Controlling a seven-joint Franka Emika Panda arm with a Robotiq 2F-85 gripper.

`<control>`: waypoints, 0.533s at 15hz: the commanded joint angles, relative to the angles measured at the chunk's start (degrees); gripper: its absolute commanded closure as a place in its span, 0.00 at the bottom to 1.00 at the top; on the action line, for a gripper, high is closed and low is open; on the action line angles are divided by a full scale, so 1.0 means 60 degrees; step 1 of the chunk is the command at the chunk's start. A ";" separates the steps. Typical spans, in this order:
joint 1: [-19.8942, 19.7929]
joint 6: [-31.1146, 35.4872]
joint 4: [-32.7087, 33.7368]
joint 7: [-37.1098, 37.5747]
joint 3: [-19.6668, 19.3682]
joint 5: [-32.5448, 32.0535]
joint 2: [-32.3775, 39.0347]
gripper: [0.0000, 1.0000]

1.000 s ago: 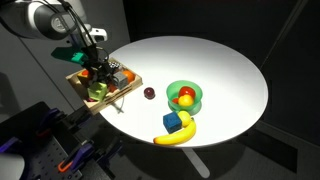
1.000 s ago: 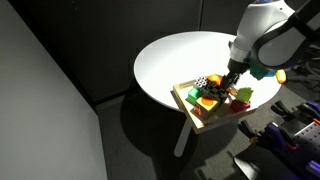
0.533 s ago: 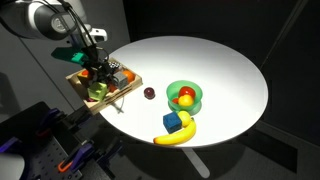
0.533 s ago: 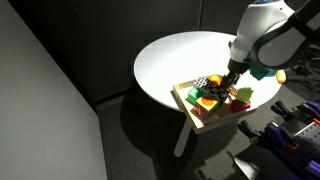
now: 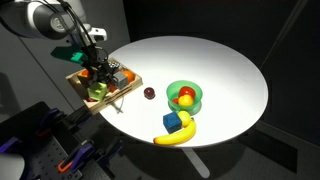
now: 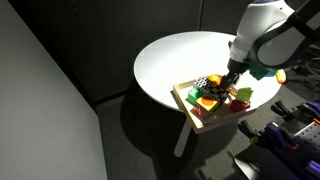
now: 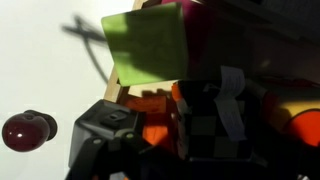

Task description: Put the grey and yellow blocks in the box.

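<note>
A wooden box (image 5: pixel 122 96) full of coloured toys stands at the edge of the round white table (image 5: pixel 215 65); it also shows in an exterior view (image 6: pixel 196 119). My gripper (image 5: pixel 93 68) is lowered into the box among the toys in both exterior views (image 6: pixel 228 86). In the wrist view the gripper (image 7: pixel 160 135) is dark, with orange pieces showing between its fingers. A yellow piece (image 6: pixel 207 102) lies in the box. I can make out a grey block in the box. A large green block (image 7: pixel 150 45) lies just ahead of the fingers.
A dark red cherry (image 5: pixel 148 93) lies on the table beside the box and shows in the wrist view (image 7: pixel 25 130). A green bowl (image 5: pixel 196 103) holds fruit. A blue block (image 5: pixel 173 121) and a banana (image 5: pixel 178 136) lie near the front edge.
</note>
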 commanded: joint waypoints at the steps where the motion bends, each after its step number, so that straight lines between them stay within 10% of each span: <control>1: 0.0001 0.0066 -0.0308 -0.0232 0.0211 0.0630 -0.0652 0.00; 8: 0.0049 -0.0276 -0.0743 0.0045 0.0239 0.0750 -0.1735 0.00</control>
